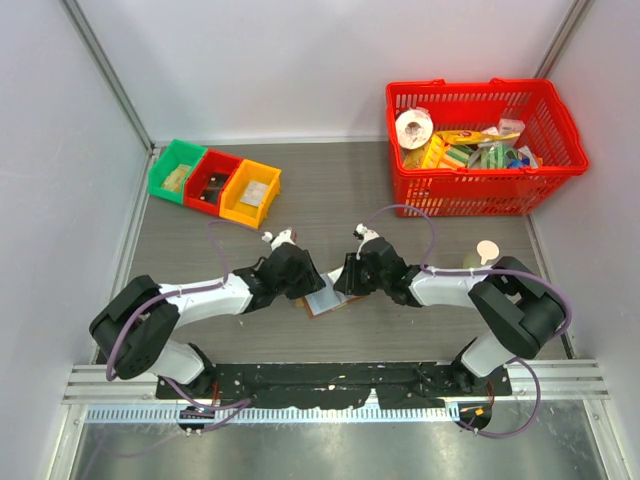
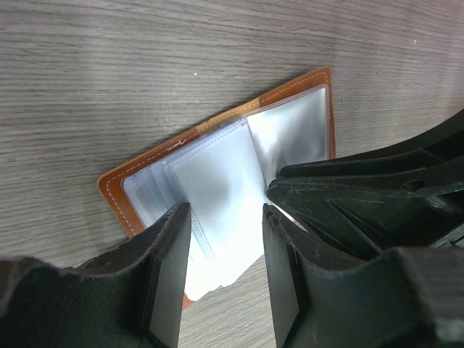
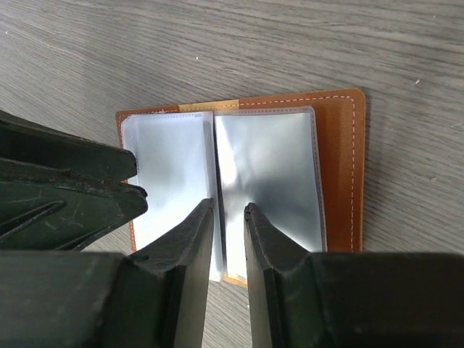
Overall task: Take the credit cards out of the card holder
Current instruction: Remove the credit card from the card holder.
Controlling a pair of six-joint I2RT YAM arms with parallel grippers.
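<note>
Looking down, we find the left hand (image 2: 225, 217) half-open astride the clear sleeves (image 2: 217, 170) of the card holder (image 2: 114, 190), the right hand (image 3: 228, 212) narrowly parted (its grip unclear).

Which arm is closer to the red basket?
Right. The right arm lies on the basket's near side; the left arm lies further left, by the bins.

I see the card holder (image 1: 328, 300) lying open and flat on the grey table (image 1: 441, 221), near its front middle. It has a brown cover with white stitching. Pale whitish-blue leaves (image 2: 217, 181) fan over it, and I cannot tell credit cards from sleeves.
</note>
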